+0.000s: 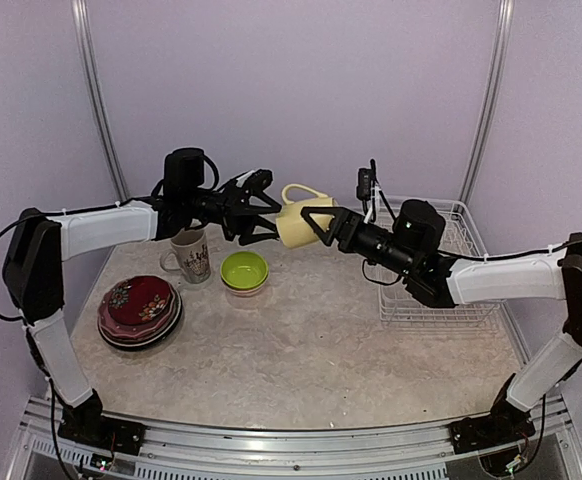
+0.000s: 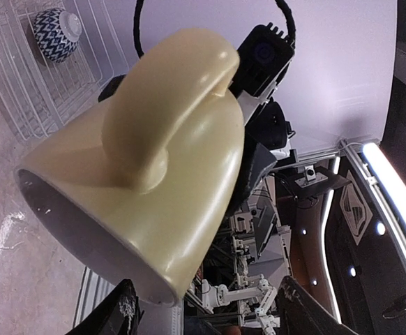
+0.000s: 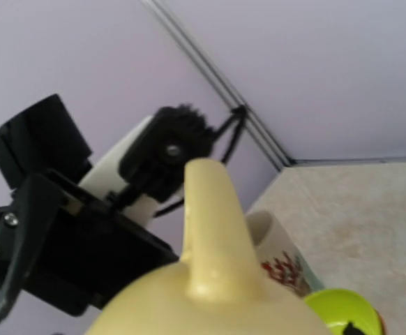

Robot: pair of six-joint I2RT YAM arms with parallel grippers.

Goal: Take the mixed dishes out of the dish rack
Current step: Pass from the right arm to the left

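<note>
A pale-yellow mug [image 1: 296,220] hangs in mid-air above the table's back middle, held on its side. My right gripper [image 1: 314,226] is shut on it from the right; in the right wrist view the mug [image 3: 210,279] hides the fingers. My left gripper [image 1: 268,210] is open at the mug's left, rim end. In the left wrist view the mug [image 2: 154,174] fills the frame and its rim sits between the spread fingertips [image 2: 123,314] without a clear touch. The white wire dish rack [image 1: 441,300] stands at the right; a blue-and-white patterned bowl [image 2: 56,33] lies in the rack [image 2: 21,98].
A beige patterned mug [image 1: 191,255] and a lime-green bowl [image 1: 244,271] stand on the table below the left gripper. A stack of plates with a red floral one on top [image 1: 138,308] lies at the left. A back wall runs close behind both arms.
</note>
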